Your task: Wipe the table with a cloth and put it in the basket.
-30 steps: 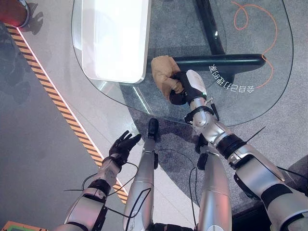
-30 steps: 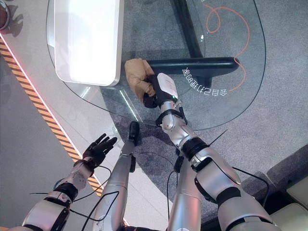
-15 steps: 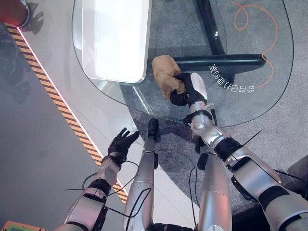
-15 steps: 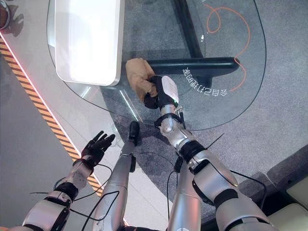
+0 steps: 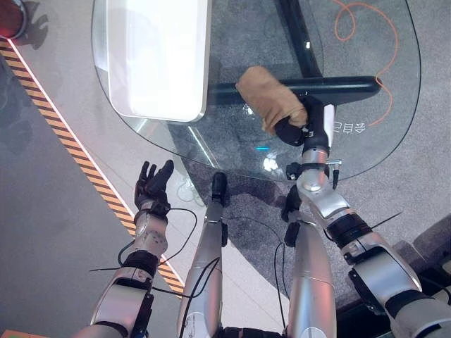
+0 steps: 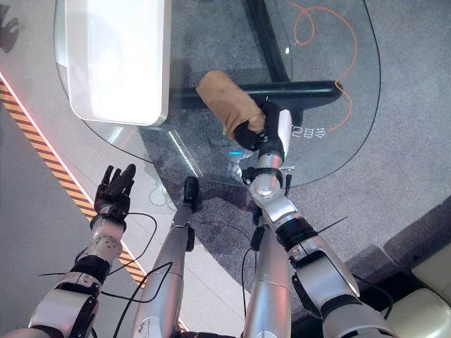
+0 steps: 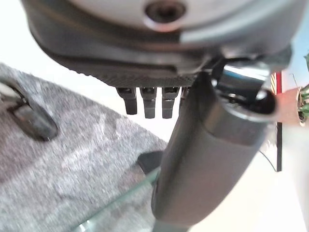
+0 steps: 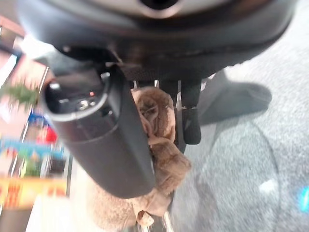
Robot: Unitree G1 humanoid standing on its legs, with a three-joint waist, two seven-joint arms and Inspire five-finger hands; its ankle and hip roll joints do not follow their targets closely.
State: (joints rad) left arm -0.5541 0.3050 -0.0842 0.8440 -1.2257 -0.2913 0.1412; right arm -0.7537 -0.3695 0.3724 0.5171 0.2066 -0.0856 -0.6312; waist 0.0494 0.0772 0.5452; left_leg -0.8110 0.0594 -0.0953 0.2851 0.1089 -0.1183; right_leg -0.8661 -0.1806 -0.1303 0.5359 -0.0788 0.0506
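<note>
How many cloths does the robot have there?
1: a tan cloth on the glass table, bunched in the right hand. The left hand holds none. More could be hidden.

Head stereo pair looks steeply down from above at the glass tabletop (image 5: 232, 137) and the floor nearer the robot. Both eyes share the tabletop, the white tray (image 5: 158, 56) far left on it, the printed orange line (image 6: 331, 49) far right, and both arms; the right eye sits slightly right, so everything lands further left in it. Left wrist camera looks along the left hand (image 7: 159, 101) from very close, down at grey carpet (image 7: 63, 159). Right wrist camera looks along the right hand (image 8: 111, 130), cloth (image 8: 164, 159) right behind its thumb.
</note>
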